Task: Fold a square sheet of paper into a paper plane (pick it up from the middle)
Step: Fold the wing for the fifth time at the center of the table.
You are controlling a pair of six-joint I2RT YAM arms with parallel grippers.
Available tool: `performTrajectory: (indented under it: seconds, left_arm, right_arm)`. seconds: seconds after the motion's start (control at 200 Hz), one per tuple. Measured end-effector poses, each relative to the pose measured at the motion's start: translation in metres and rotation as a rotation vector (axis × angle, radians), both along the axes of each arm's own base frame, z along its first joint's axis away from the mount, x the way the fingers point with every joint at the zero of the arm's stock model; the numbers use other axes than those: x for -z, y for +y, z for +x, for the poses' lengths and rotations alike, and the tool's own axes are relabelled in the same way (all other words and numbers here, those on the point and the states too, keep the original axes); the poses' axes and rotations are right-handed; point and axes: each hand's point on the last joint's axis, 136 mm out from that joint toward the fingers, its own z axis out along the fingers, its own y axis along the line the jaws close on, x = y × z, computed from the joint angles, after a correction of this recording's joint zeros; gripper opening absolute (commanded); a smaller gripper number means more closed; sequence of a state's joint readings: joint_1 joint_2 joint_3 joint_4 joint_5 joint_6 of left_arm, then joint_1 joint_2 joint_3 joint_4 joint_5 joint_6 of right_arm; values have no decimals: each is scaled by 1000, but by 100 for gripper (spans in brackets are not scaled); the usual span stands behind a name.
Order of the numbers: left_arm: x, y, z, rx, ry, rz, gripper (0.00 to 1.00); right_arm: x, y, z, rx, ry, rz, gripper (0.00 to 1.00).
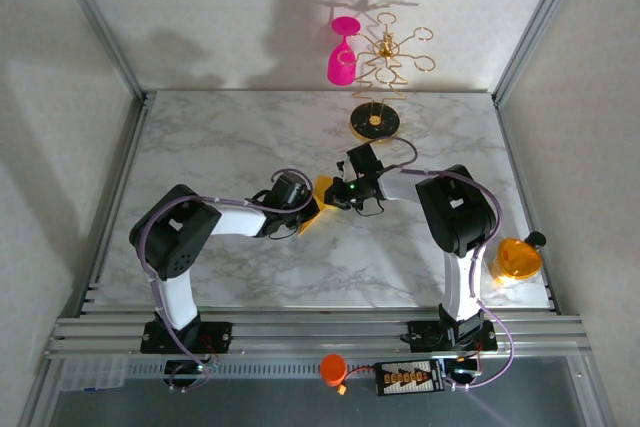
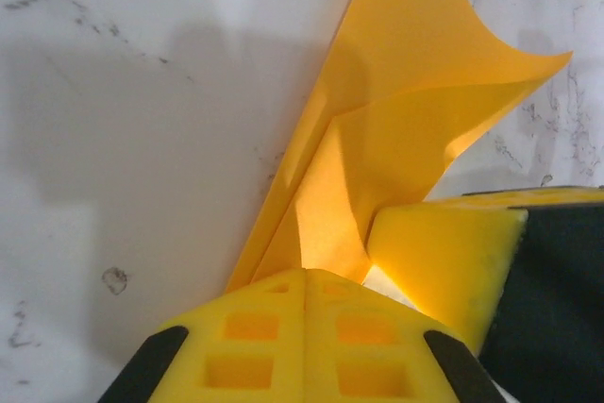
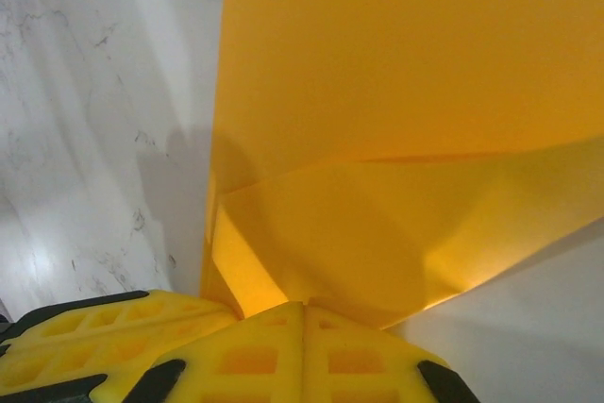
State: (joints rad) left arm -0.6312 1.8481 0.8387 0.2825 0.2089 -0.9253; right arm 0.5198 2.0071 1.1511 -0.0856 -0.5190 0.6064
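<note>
Overhead, a marble table (image 1: 220, 137) with two arms meeting at the centre of the frame.

Just left of centre, the left gripper (image 1: 303, 210) has its yellow pads pressed together on the lower edge of the paper (image 1: 323, 188); its wrist view shows the orange sheet rising from the pinch, creased lengthwise, with one loose corner curling to the upper right. Just right of centre, the right gripper (image 1: 345, 193) is likewise clamped on the paper, its pads closed on a folded flap, and the two grippers are almost touching.

The paper looks part-folded: a flap or two is turned in, but there is no narrow pointed dart yet. The remaining creases and the centre ridge look left to do.

There is wide bare marble on the left and along the near edge. At upper middle, the gold stand (image 1: 375, 123) and the pink glass (image 1: 342, 59) crowd the far side. An orange disc (image 1: 518, 259) sits at the table's lower right edge.
</note>
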Motion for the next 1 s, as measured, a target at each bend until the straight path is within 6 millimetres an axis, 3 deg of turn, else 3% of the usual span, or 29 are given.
performTrajectory:
  seconds: [0.23,0.681,0.801,1.001]
  left_arm:
    - [0,3,0,18,-19,12,0]
    - [-1,4,0,44,-30,31,0]
    - [-1,4,0,59,-21,40,0]
    - [-5,5,-5,85,28,46,2]
  right_arm:
    - [0,-12,24,45,13,30,7]
    - [-4,-76,97,267,-70,0,9]
    - [-12,-87,97,296,-97,-13,12]
    - [-56,-86,80,295,-183,1,17]
